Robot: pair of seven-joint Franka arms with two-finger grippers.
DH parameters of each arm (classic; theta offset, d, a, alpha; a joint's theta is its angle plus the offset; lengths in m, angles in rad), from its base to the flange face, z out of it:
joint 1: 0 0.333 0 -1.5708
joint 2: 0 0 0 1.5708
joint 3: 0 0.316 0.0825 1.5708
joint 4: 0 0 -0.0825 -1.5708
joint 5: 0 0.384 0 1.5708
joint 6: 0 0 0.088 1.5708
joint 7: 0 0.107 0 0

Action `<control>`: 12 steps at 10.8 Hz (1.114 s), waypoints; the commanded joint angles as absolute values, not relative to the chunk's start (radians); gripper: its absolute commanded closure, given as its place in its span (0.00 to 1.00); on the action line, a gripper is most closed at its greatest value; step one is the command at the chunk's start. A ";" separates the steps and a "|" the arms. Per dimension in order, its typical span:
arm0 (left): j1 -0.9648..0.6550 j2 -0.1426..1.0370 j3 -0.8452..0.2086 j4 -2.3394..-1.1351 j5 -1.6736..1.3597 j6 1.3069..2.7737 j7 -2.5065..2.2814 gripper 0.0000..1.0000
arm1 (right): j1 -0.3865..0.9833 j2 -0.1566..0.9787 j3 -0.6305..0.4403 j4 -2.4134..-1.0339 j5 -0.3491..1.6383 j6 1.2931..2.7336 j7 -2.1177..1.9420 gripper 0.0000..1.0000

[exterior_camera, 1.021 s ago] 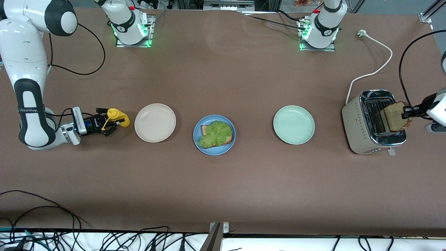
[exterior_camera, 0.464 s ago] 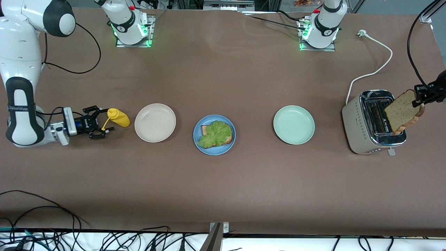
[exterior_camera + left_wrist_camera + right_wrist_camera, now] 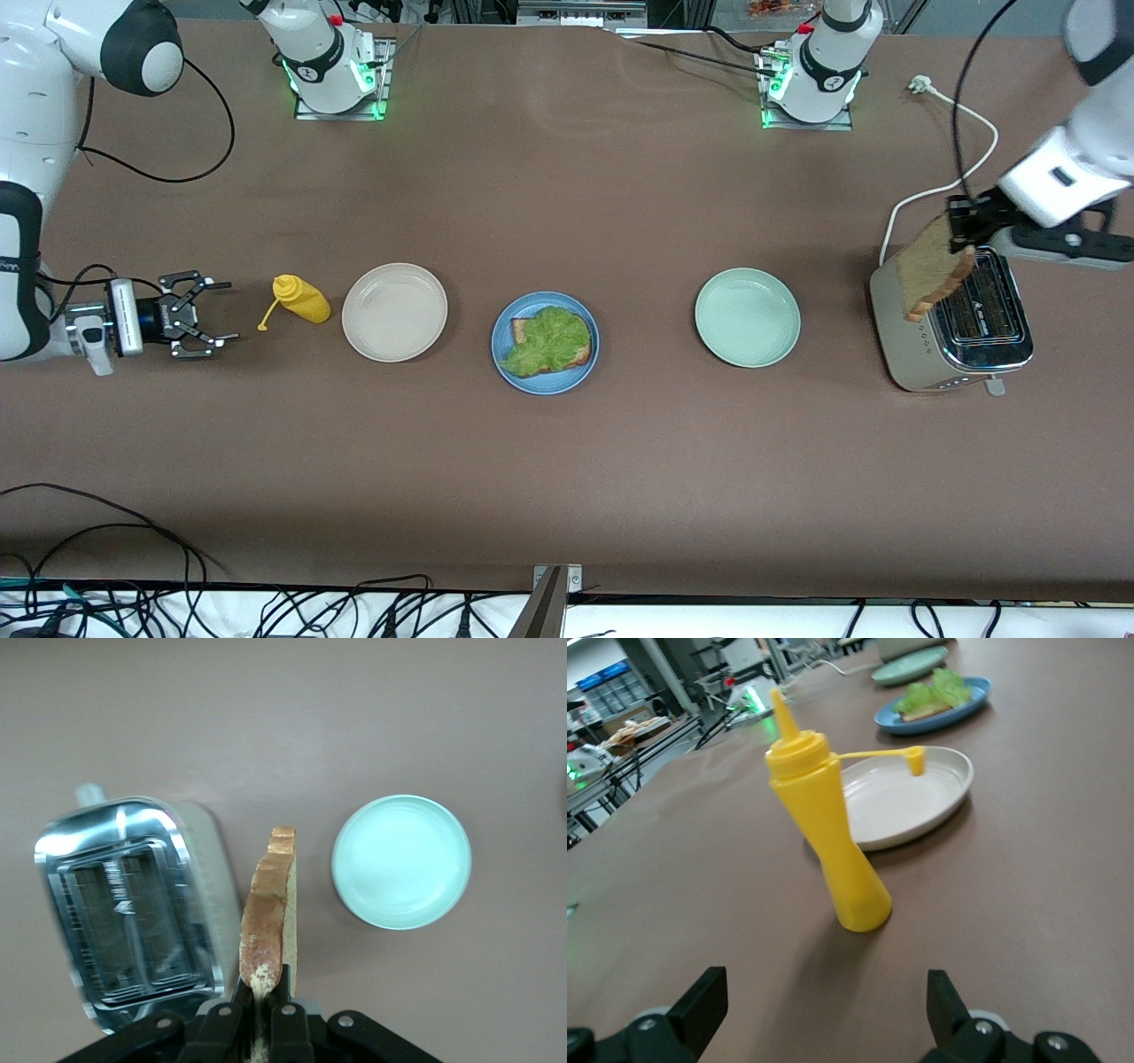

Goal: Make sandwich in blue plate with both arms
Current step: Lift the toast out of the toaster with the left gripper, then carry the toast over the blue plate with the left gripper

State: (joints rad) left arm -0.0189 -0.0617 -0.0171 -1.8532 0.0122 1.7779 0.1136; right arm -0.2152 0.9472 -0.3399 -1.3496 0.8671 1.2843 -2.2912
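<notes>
The blue plate (image 3: 545, 386) lies mid-table with a slice of brown bread (image 3: 519, 330) on it, mostly covered by a ruffled green lettuce leaf (image 3: 549, 339). My left gripper (image 3: 961, 232) is shut on the top edge of a second bread slice (image 3: 935, 270), which hangs on edge over the toaster's (image 3: 952, 341) side toward the plates. The left wrist view shows that slice (image 3: 266, 912) pinched between the left gripper's (image 3: 261, 1010) fingers. My right gripper (image 3: 221, 311) stands open and empty low over the table at the right arm's end, apart from the yellow squeeze bottle (image 3: 301, 301).
A beige-white plate (image 3: 394, 312) sits between the yellow bottle and the blue plate. A pale green plate (image 3: 747, 317) sits between the blue plate and the toaster. The toaster's white cord (image 3: 961, 173) runs toward the left arm's base. The bottle's (image 3: 824, 833) cap hangs open on its strap.
The left gripper lifted the bread slice out of the toaster and carried it toward the plates. The right gripper opened, let go of the yellow bottle and drew back from it.
</notes>
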 commanded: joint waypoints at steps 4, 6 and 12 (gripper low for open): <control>-0.008 0.087 -0.372 -1.852 -0.008 1.869 -0.324 1.00 | -0.190 0.890 -0.362 -1.189 0.723 1.275 -1.684 0.00; -0.015 0.173 -0.487 -1.838 0.011 1.981 -0.514 1.00 | -0.176 0.879 -0.364 -1.087 0.626 1.278 -1.463 0.00; -0.023 0.380 -0.667 -1.795 0.006 2.305 -0.882 1.00 | -0.042 0.694 -0.354 -1.028 0.291 1.272 -0.762 0.00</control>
